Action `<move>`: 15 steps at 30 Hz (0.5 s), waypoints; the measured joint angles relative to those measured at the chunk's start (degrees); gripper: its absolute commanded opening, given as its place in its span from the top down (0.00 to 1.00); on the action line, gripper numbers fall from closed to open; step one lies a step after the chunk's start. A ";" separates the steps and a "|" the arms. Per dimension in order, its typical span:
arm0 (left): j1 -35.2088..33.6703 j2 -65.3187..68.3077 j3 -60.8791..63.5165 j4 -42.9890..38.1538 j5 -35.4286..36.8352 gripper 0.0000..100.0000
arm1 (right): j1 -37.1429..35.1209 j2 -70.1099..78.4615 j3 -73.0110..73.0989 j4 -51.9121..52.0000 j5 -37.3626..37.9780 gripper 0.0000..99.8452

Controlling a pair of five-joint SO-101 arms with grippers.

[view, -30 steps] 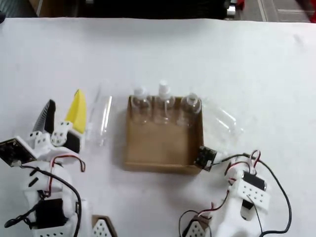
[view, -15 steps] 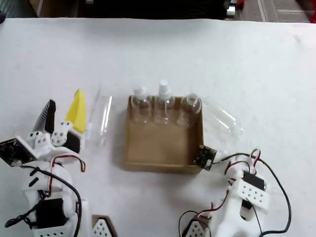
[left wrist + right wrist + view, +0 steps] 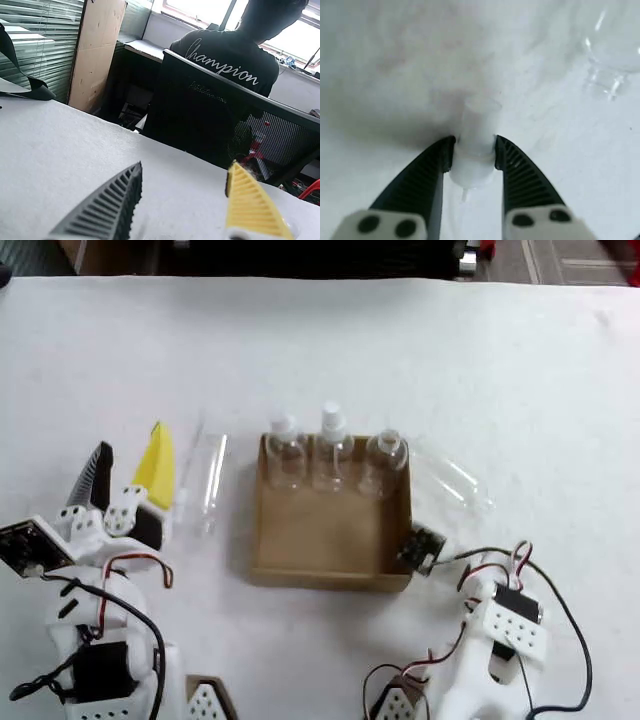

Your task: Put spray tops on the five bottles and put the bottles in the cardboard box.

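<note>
The cardboard box (image 3: 330,570) sits mid-table with three clear bottles (image 3: 332,455) upright along its far wall. One clear bottle (image 3: 207,483) lies flat on the left of the box, another (image 3: 452,483) on its right. My left gripper (image 3: 125,465) rests open beside the left-hand bottle, black finger (image 3: 105,210) and yellow finger (image 3: 250,200) apart with nothing between them. My right gripper (image 3: 472,160) is shut on a white spray top (image 3: 476,145) just above the table, near the open neck of a lying bottle (image 3: 607,65). The right arm (image 3: 505,625) stands at the box's near right corner.
White table cloth (image 3: 330,350) stretches bare behind the box to the far edge. Cables trail from both arm bases at the front edge. A small circuit board (image 3: 421,548) on the right arm hangs beside the box's right wall.
The right arm has shifted slightly, its small board rising a little along the box's right wall. The left arm and the bottles have stayed still.
</note>
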 measured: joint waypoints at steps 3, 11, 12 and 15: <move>0.00 0.00 0.00 0.00 0.00 0.74 | 0.00 -4.13 -4.13 2.99 -3.60 0.98; 0.00 0.00 0.00 0.00 0.00 0.74 | -3.96 -13.36 -22.86 21.36 -13.54 0.98; 0.00 0.00 0.00 0.00 0.00 0.74 | -4.04 -13.71 -26.20 23.56 -14.15 0.98; 0.00 0.00 0.00 0.00 0.00 0.74 | -4.04 -14.07 -35.52 29.71 -14.86 0.98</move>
